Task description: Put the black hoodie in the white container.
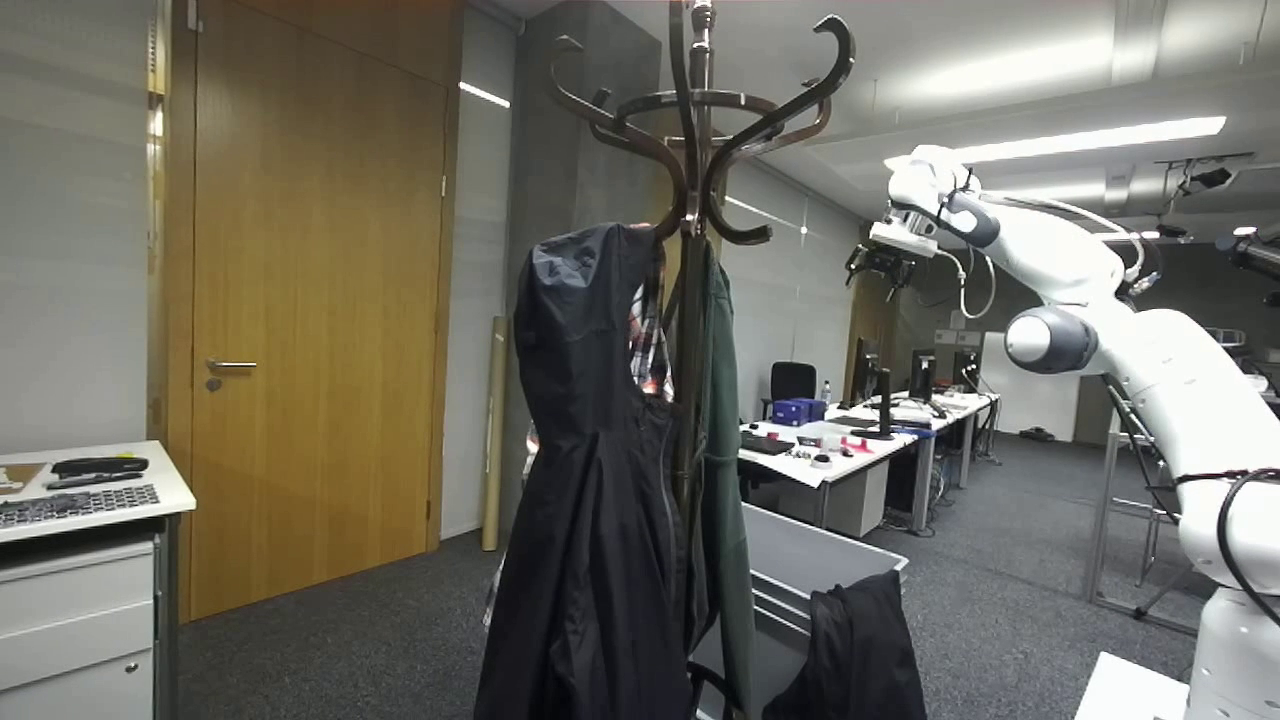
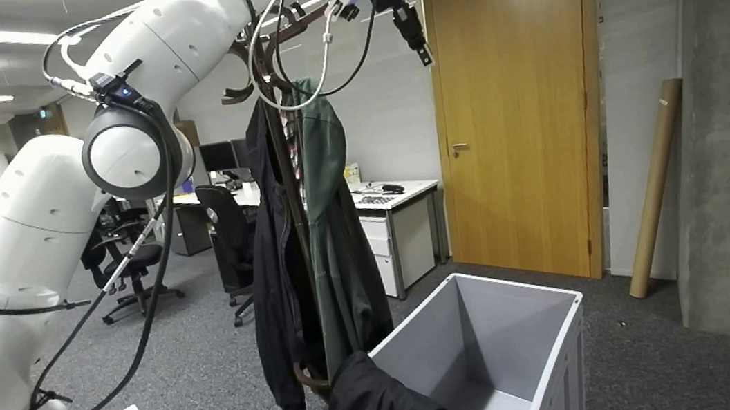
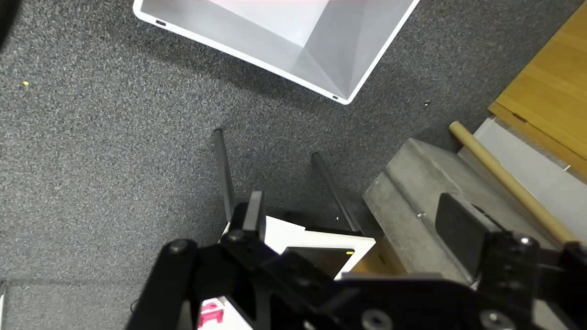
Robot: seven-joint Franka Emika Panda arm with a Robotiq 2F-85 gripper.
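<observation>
Hoodie [image 2: 379,405] drapes over the rim of the white container [image 2: 515,319], well below and apart from your widely spread gripper [image 3: 351,208].

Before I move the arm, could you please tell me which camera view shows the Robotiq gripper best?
The wrist view: the Robotiq gripper looms large along the bottom, both fingers plainly apart. Both exterior views show it smaller, high in the air; in an exterior view the gripper appears nearly edge-on, so its finger gap cannot be judged.
</observation>
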